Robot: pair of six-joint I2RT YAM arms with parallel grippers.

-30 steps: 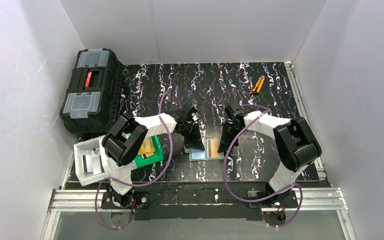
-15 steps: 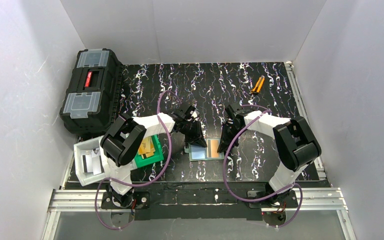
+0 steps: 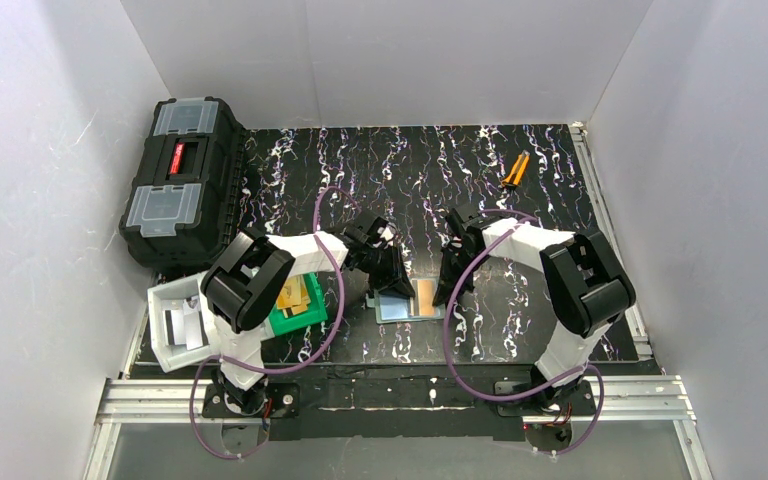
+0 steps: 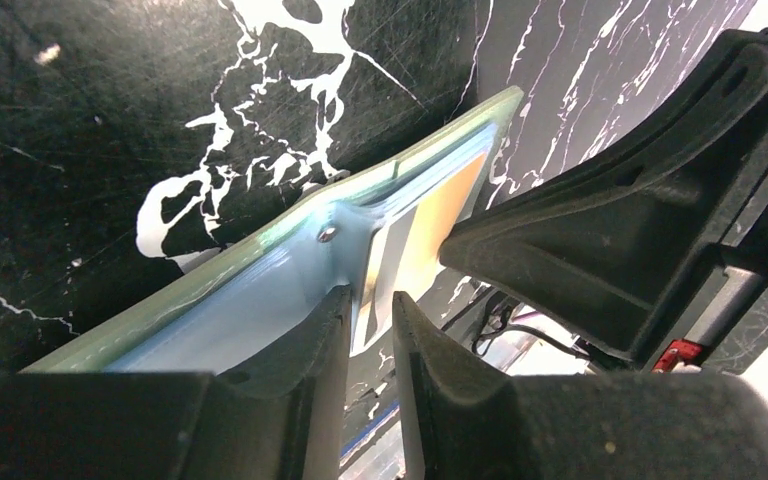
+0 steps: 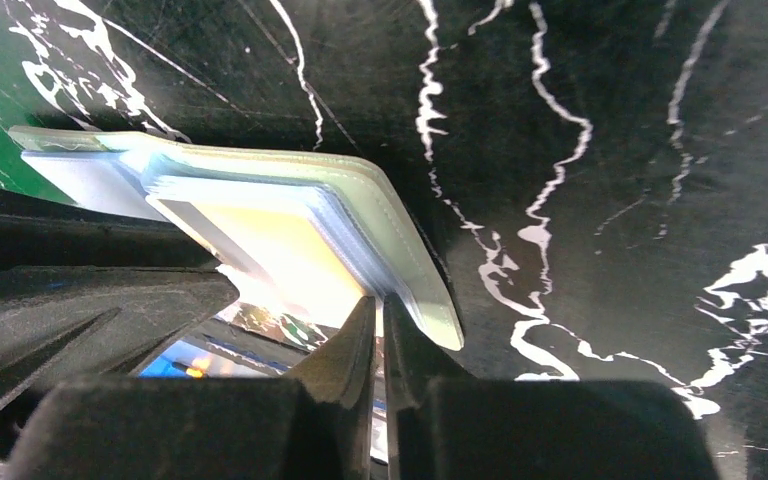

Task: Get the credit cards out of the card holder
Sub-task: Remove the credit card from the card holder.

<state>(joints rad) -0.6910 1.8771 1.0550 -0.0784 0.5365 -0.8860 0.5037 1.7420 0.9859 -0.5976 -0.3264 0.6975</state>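
Card holder (image 3: 396, 309): lies open on the desk (image 3: 410, 170), between both arms. Credit card (image 3: 426, 296): gold, dark-striped, still in the holder's right pocket. Left pincer (image 4: 368, 302): slightly open at the card's exposed end. Right pincer (image 5: 380, 306): closed, apparently clamping the holder's outer edge. Keep the holder pinned and draw the card level, along the pocket. Green bin (image 3: 307, 321): gold cards (image 3: 295, 293) inside. White bin (image 3: 163, 300): contents unclear.

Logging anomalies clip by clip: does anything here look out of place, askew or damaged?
Nothing looks damaged or spilled. The card holder lies open, a credit card in its right panel. The one stray item is an orange-handled tool lying alone near the far right corner of the mat.
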